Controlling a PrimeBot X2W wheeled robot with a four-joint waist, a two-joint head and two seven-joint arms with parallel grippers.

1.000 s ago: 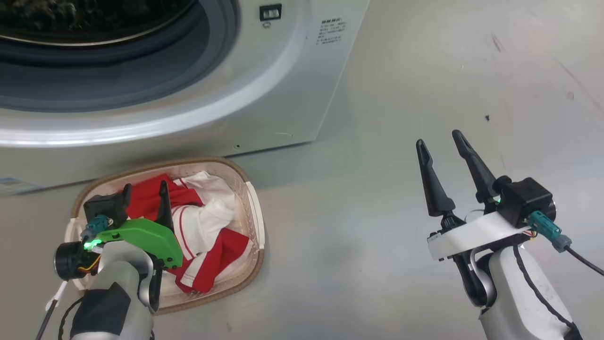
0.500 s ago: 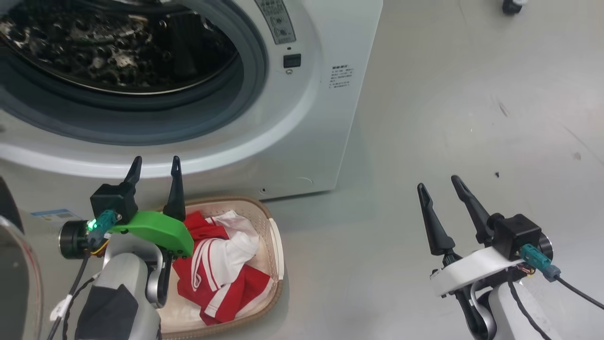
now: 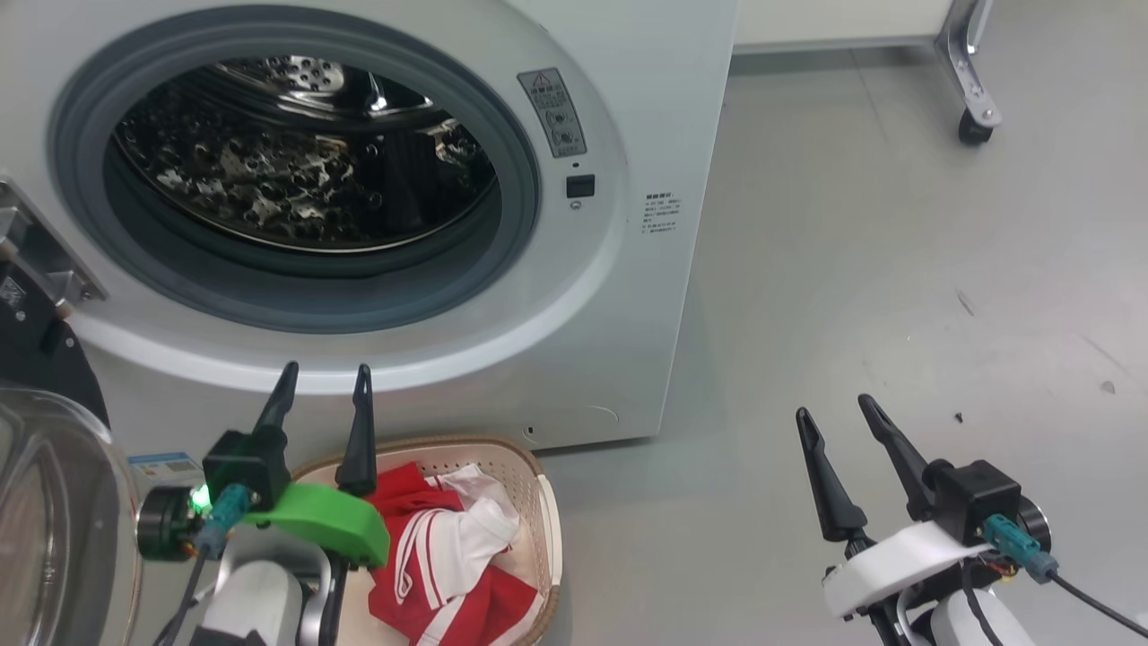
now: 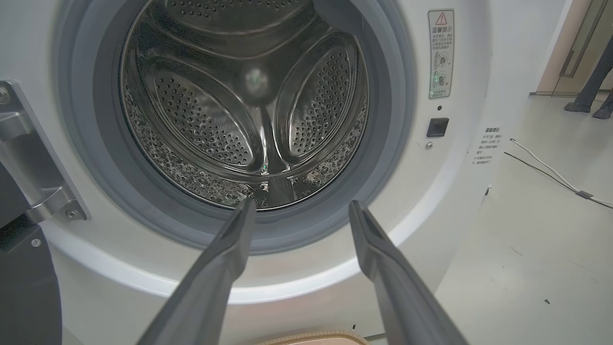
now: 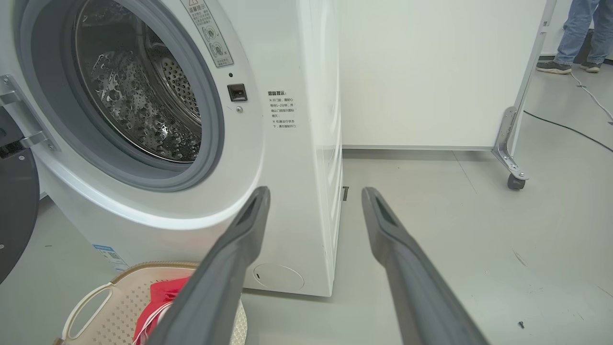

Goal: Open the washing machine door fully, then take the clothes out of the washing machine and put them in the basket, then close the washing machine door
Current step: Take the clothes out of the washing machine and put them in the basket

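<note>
the red-and-white clothes (image 3: 439, 565) are lying bunched in the cream basket (image 3: 502, 471), white stripes showing on top. the basket sits on the floor right against the foot of the white washing machine (image 3: 628, 269), just below its round opening. up there the grey gasket (image 3: 296, 305) rings the perforated steel drum (image 3: 296, 170), all shine and reflections. the washing machine door (image 3: 54, 520) hangs swung out on its hinge at the left, black rim and bulging glass bowl at the picture's edge, a small blue label (image 3: 166, 467) just beside it low on the front.

left gripper (image 3: 325, 377) hovers over the basket's left side, fingers spread wide with nothing between them; in its wrist view it (image 4: 300, 206) points straight at the drum mouth. right gripper (image 3: 834, 408) is well off to the right over bare grey floor, also spread wide and empty, aimed at the machine's corner (image 5: 316, 191). behind, a white panel on a caster (image 5: 515, 182), and a person's legs (image 5: 574, 33) far back.
</note>
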